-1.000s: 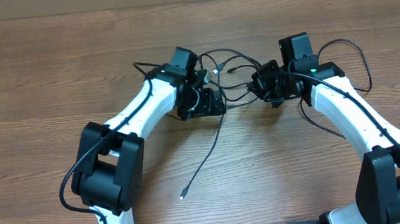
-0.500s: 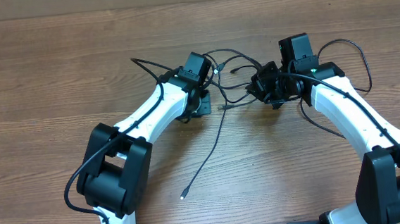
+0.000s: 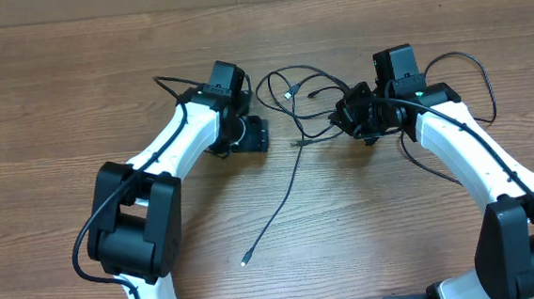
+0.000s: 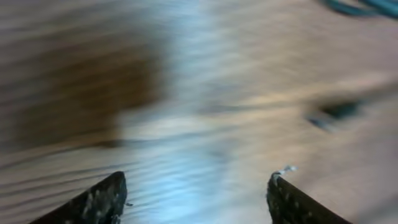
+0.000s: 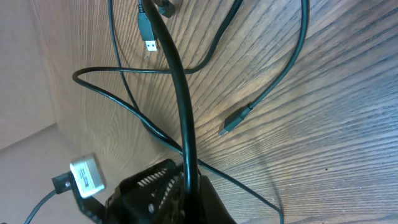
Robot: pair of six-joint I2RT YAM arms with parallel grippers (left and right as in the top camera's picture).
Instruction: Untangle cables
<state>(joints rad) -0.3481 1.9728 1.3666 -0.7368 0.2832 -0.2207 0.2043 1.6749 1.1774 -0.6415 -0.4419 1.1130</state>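
Observation:
Thin black cables (image 3: 292, 82) lie in tangled loops on the wooden table between the two grippers. One strand (image 3: 282, 196) runs down to a small plug (image 3: 244, 260) near the front. My left gripper (image 3: 255, 134) is open and empty, left of the tangle; its wrist view is blurred and shows the two fingertips (image 4: 196, 196) over wood, with a bit of cable and a plug. My right gripper (image 3: 348, 116) is shut on a black cable (image 5: 180, 87) at the tangle's right side. The right wrist view also shows a silvery USB plug (image 5: 148, 32) and a small black plug (image 5: 230, 123).
The thicker black wires of the arms run along both white arms; one loops behind the right arm (image 3: 473, 69). The wooden table (image 3: 57, 108) extends on all sides. A white tag (image 5: 87, 176) hangs beside the right gripper.
My left arm first swung right toward the tangle, then drew back left and away from it, gripper open. The cables near it have shifted slightly. The right arm has not moved.

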